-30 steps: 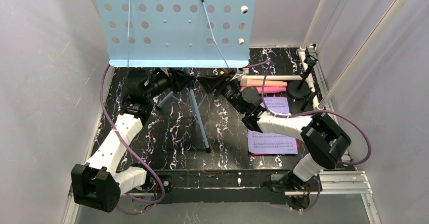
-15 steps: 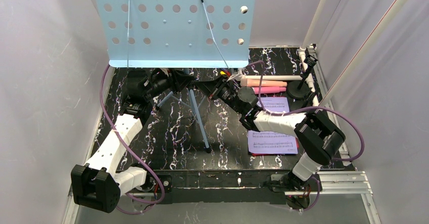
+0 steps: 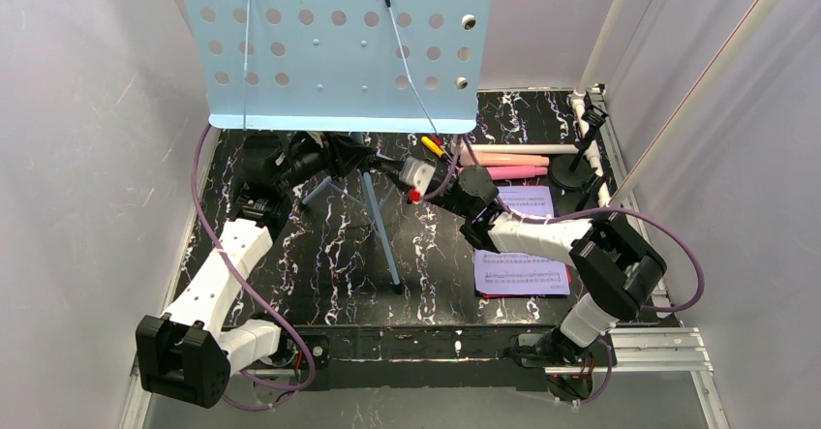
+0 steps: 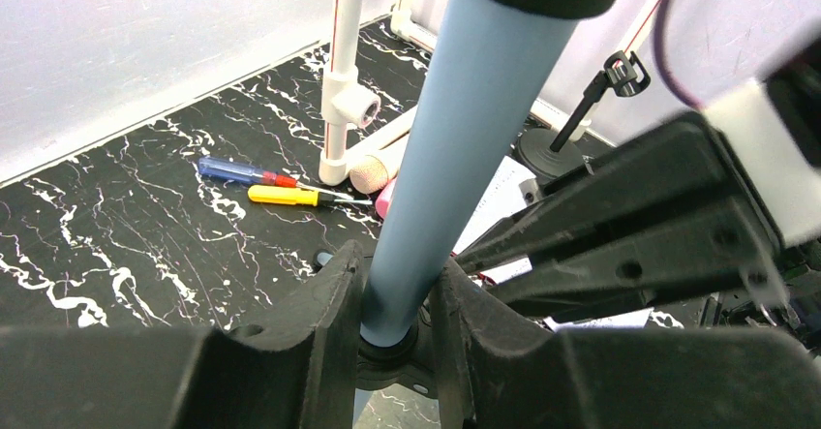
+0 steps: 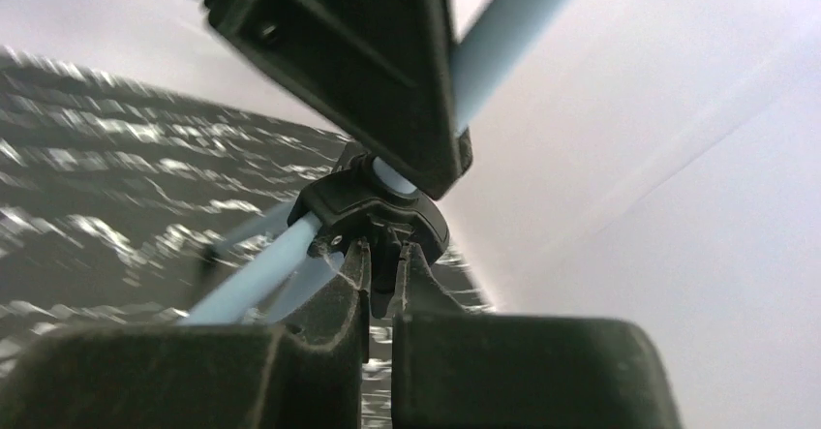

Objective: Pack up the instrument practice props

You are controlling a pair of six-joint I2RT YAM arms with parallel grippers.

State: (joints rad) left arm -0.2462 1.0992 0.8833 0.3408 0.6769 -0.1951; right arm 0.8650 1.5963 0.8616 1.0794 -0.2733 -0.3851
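**Music rack (image 3: 334,46) upright at the back of the table (image 3: 290,274), both grippers on its stem.**
Your left gripper (image 4: 397,282) clamps the pale-blue pole (image 4: 455,158) low down, evidently to steady the rack. Your right gripper (image 5: 385,264) stands narrow, pinching the black collar (image 5: 373,206) where the legs meet, likely to release them. Pages (image 3: 521,272) and microphones (image 3: 513,171) lie loose at right, unpacked.

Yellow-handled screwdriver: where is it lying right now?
In the left wrist view the yellow-handled screwdriver lies flat on the black marbled tabletop beside the blue-handled screwdriver, just left of the white PVC post.
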